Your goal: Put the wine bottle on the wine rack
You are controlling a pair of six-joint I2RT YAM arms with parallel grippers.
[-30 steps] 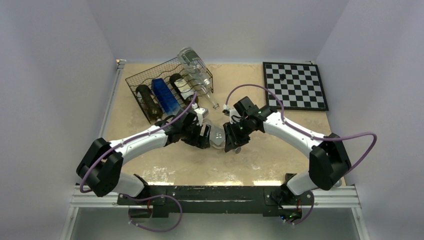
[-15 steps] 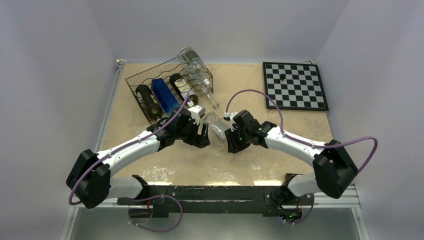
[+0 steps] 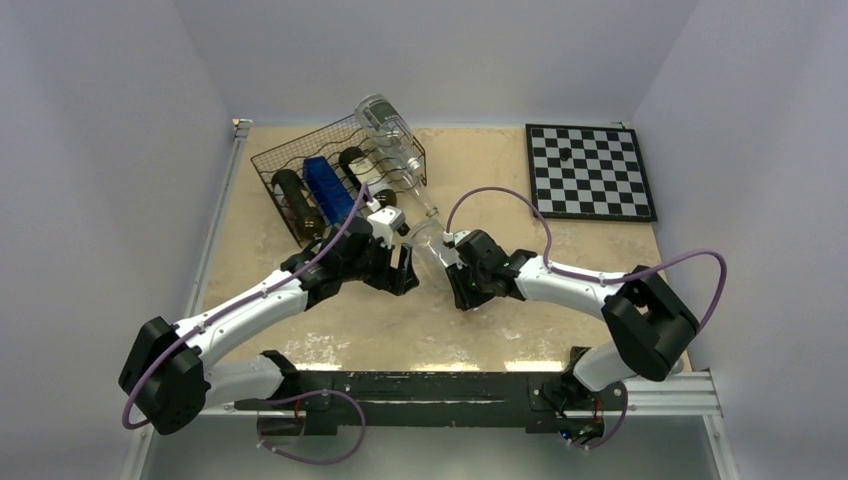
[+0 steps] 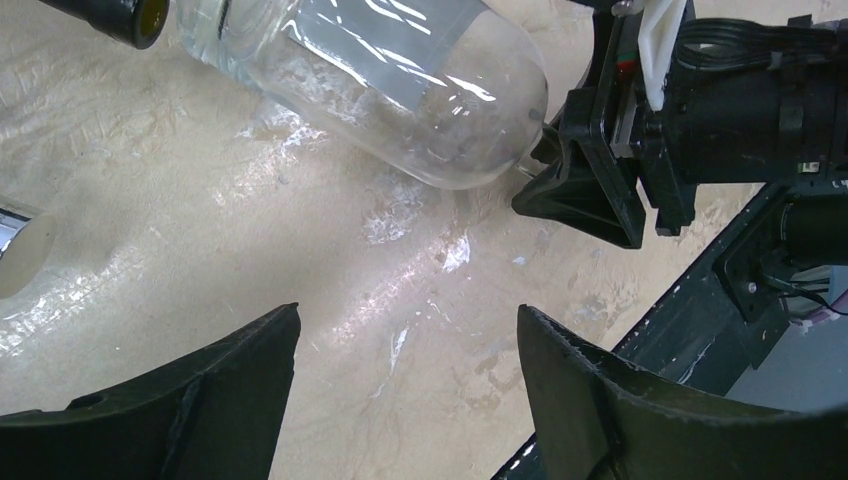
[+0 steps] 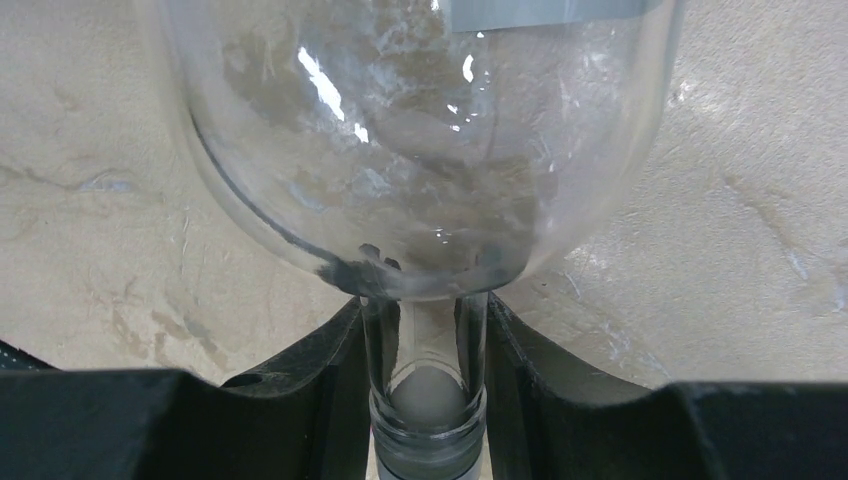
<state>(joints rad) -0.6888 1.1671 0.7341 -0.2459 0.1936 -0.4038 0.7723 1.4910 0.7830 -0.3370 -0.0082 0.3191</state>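
Note:
The clear glass wine bottle lies low over the table, just right of the rack's near corner. My right gripper is shut on its neck, and the bottle's body fills the right wrist view. My left gripper is open and empty beside the bottle, not touching it. The black wire wine rack stands at the back left and holds a dark bottle, a blue bottle and another dark bottle. A second clear bottle lies on its right end.
A chessboard with one dark piece lies at the back right. A dark bottle mouth and a silver cap show at the left of the left wrist view. The black base rail runs along the near edge.
My right gripper has lowered the clear bottle toward the table. My left gripper has risen a little.

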